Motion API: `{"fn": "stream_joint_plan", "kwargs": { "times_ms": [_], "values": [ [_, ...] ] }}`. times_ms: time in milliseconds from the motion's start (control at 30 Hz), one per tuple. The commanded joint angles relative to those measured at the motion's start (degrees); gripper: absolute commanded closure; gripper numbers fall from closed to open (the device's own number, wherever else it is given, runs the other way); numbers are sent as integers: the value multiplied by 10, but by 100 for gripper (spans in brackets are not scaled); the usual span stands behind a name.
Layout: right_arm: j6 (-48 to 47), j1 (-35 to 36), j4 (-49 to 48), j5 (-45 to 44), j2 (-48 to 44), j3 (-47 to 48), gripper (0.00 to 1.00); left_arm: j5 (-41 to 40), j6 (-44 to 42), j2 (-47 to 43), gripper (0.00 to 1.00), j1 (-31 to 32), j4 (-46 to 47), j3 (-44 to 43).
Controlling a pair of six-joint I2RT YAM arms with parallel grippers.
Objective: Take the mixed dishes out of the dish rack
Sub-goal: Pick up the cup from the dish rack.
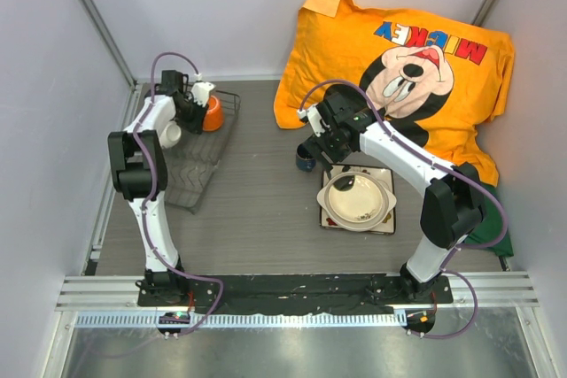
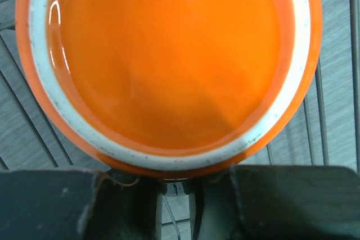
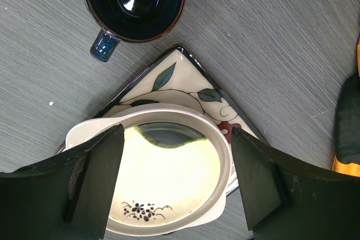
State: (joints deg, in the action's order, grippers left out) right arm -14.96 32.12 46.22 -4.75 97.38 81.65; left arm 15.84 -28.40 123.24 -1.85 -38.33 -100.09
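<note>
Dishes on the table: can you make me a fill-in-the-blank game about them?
1. The cream bowl sits on the square ___.
2. The mug at the dish rack is coloured ___.
3. The dark-blue cup has nothing in it: it is ___.
Missing words: plate; orange; empty.
</note>
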Motion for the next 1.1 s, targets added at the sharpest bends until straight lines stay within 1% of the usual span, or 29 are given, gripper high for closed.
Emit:
{"fn": "stream_joint_plan", "kwargs": {
  "times_ms": [0,133,400,733,867,1067],
  "values": [
    [-7,-1,-17,5,-4,1,20,81,34,-39,100,-12,-38,-4],
    [-8,-1,-16,4,-2,1,20,99,41,-49,100,-12,-34,-5],
    [-8,-1,-16,5,1,3,20,104,48,-65,100,-13,-35,-12],
    [-6,-1,-13,8,6,6,20,116,75,-102,100,-37,-24,-17],
    [-7,-1,-13,5,7,2,20,138,82,-114,100,-45,-39,-28],
    [-1,-1,-15,0,-5,21,22,217,126,-143,100,-61,-72,-45]
  ]
}}
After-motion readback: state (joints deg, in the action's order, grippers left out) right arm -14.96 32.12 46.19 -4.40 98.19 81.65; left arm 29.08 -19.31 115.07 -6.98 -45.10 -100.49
